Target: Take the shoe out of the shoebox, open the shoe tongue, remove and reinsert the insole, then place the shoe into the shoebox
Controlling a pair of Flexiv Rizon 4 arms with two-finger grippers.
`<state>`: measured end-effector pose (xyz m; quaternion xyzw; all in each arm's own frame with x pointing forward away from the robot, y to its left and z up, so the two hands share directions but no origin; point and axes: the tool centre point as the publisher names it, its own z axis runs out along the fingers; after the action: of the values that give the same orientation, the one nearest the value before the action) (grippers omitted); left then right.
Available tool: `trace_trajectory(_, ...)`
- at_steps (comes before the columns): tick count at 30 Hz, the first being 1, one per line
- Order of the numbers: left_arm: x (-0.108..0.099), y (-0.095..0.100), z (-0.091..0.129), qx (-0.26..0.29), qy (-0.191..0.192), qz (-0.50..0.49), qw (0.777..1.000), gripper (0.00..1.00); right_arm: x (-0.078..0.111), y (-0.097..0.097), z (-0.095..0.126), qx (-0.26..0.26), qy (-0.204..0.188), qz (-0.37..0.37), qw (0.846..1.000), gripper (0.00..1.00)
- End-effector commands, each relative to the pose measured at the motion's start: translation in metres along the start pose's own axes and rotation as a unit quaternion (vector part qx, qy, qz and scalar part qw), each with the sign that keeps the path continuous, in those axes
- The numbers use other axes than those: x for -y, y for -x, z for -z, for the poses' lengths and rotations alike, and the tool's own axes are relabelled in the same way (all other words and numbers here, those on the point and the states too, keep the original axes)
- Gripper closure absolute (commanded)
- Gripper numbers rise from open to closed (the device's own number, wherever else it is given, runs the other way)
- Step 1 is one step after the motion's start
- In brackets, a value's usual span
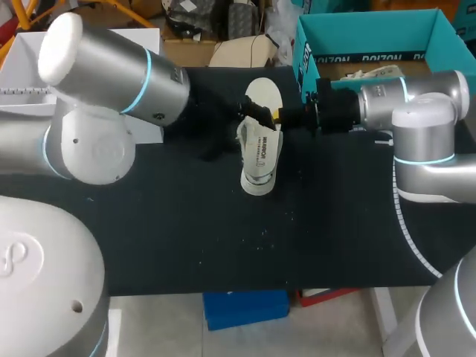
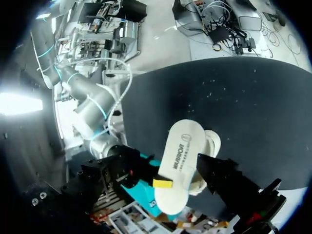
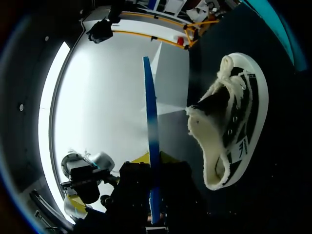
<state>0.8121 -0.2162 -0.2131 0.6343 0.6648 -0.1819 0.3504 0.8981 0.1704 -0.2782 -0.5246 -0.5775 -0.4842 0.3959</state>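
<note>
A black-and-white shoe (image 1: 257, 160) lies on the black table, heel toward the front edge; it also shows in the right wrist view (image 3: 236, 122). Its white insole (image 1: 264, 94) stands over the shoe's toe end. My right gripper (image 1: 277, 115) is shut on it, with one yellow tip on the insole (image 2: 179, 165). In the right wrist view the insole (image 3: 152, 146) appears edge-on as a blue strip between that gripper's fingers. My left gripper (image 1: 253, 113) hangs just beside the insole, open, one black finger (image 2: 229, 183) next to it. The teal shoebox (image 1: 372, 33) stands at the back right.
Something pale (image 1: 375, 73) lies inside the shoebox behind my right arm. A white box (image 1: 141, 41) sits at the back left, partly hidden by my left arm. The black table (image 1: 223, 245) stretches bare toward its front edge.
</note>
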Motion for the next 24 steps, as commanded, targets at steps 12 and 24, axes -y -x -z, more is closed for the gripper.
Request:
trace_trajectory(12,0.0,0.007,-0.003,-0.153,-0.026,-0.021,0.988,0.0,0.0,0.0,-0.001,0.0,0.0,0.0,1.0,1.0)
trace_trajectory(24,-0.009,0.016,-0.007,-0.178,-0.07,-0.058,0.98,0.0,0.0,0.0,-0.001,0.0,0.0,0.0,1.0,1.0)
